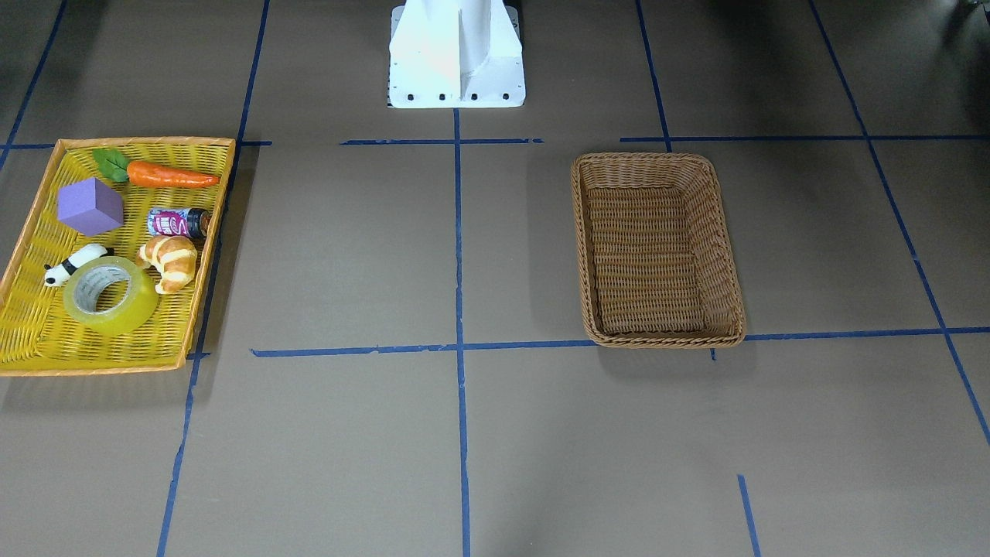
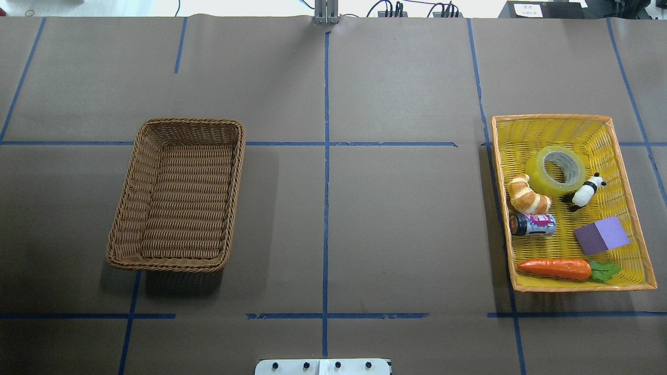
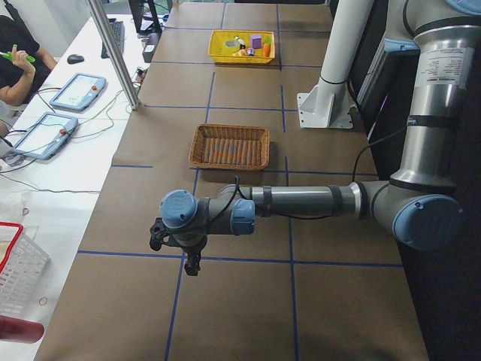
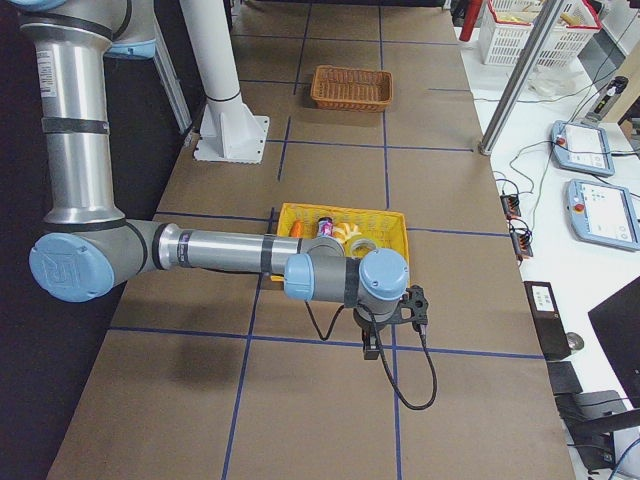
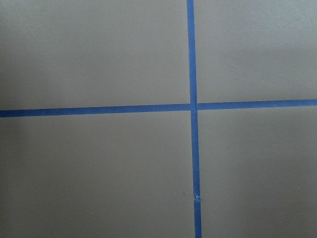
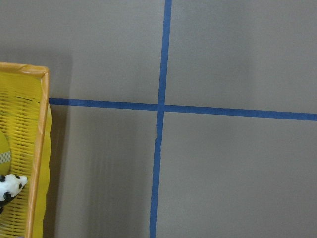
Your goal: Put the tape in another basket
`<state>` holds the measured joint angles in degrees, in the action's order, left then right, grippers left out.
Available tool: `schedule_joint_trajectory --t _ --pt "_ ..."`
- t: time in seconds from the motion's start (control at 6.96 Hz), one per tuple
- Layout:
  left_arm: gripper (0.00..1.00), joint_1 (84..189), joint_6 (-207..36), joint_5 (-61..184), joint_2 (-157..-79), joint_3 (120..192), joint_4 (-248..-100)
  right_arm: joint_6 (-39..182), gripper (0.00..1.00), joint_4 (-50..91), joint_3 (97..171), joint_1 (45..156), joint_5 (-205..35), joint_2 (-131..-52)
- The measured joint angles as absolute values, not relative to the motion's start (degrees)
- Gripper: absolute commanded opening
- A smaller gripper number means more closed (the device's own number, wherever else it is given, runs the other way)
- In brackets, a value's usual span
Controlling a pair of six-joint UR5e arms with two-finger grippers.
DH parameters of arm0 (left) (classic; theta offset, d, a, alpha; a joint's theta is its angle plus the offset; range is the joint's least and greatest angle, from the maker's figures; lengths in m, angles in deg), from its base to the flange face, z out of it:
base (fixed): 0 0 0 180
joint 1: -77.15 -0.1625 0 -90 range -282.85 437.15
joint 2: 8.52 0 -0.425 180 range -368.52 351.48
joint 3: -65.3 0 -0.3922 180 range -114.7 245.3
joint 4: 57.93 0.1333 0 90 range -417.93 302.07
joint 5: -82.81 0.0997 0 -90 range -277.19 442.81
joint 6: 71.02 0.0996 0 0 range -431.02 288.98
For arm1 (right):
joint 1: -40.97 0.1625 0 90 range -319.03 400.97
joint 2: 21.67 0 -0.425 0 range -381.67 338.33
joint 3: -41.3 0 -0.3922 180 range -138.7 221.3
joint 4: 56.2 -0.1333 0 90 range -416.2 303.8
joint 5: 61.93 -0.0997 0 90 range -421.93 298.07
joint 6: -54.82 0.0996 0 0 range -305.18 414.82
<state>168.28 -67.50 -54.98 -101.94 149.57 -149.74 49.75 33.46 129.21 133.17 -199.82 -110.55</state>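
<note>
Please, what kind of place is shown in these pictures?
Probably a robotics lab for recording tasks: a table marked with a blue tape grid, a robot arm, and control tablets on a side desk.

You find the tape (image 2: pixel 539 176) in the tray (image 2: pixel 552 117), beside the croissant (image 2: pixel 527 195) and panda (image 2: pixel 586 191); the basket (image 2: pixel 190 123) stands well apart, on the robot's left.

Robotics lab w/ blue-taped grid table (image 2: pixel 396 234), 2 teach pendants (image 3: pixel 75 92), operator (image 3: pixel 15 68).
</note>
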Motion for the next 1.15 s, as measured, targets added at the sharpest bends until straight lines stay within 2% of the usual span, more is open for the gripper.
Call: schedule_joint_trajectory --t 1.15 --pt "1.0 168.3 -67.5 -54.9 -102.0 149.6 -149.8 49.9 1.0 33.5 129.7 133.1 -199.9 -109.7"
